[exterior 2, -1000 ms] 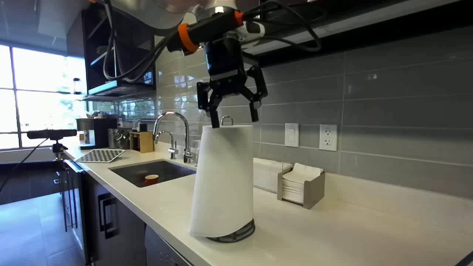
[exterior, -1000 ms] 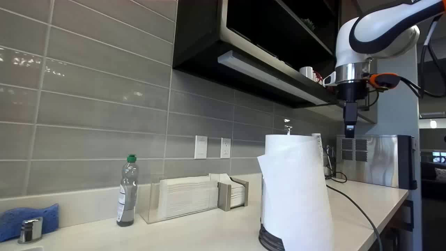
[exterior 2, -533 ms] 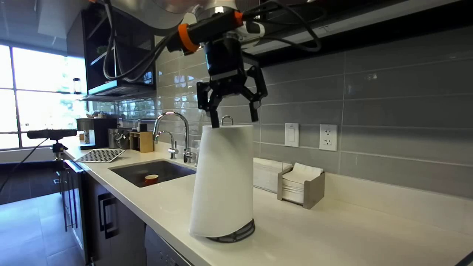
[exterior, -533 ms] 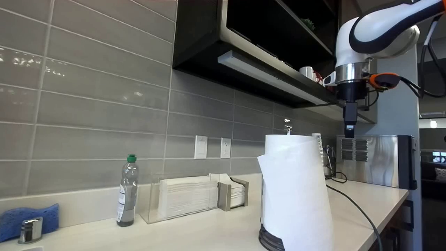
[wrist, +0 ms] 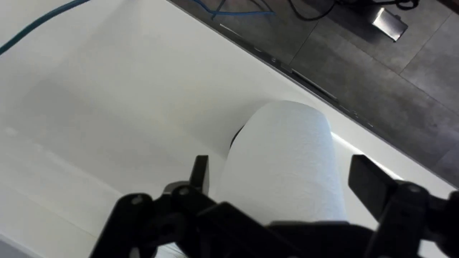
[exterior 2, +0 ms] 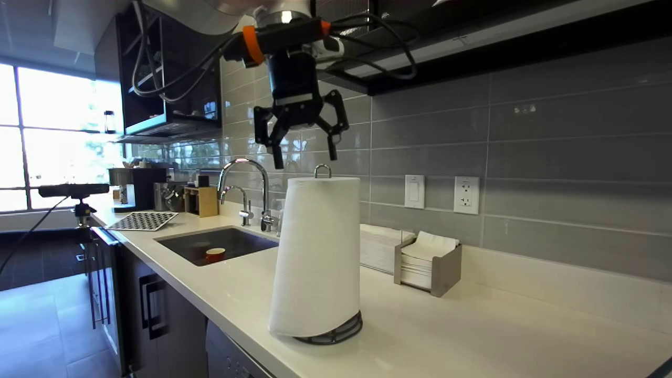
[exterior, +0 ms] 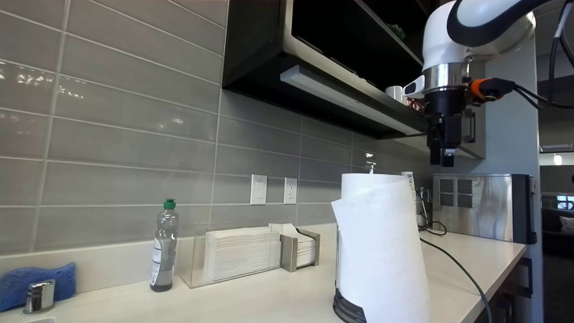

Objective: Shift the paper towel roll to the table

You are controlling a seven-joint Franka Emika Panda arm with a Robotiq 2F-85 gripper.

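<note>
The paper towel roll (exterior: 381, 246) (exterior 2: 317, 257) (wrist: 283, 157) is a big white cylinder standing upright. It is on a black wire holder (exterior: 347, 309) (exterior 2: 336, 333), whose metal loop (exterior 2: 323, 169) pokes out of the top. The holder stands on the off-white table (exterior: 251, 300) (exterior 2: 472, 336) (wrist: 143, 89). My gripper (exterior: 441, 162) (exterior 2: 305, 158) (wrist: 279, 168) is open and empty. It points down, above the level of the roll's top, and touches nothing. In the wrist view the roll shows between the spread fingers. The roll's top is hidden there by the gripper body.
A napkin holder (exterior: 298, 251) (exterior 2: 428, 265) stands near the tiled wall. A soap bottle (exterior: 164, 251) and blue sponge (exterior: 63, 280) are farther along. A sink (exterior 2: 231, 244) with a faucet (exterior 2: 265, 194) lies beyond the roll. Dark cabinets (exterior: 358, 40) hang above. A cable (exterior: 457, 264) crosses the counter.
My arm and gripper have risen a little and shifted sideways, to the left in both exterior views, with a slight turn. The fingers stay open. The roll and holder have not moved.
</note>
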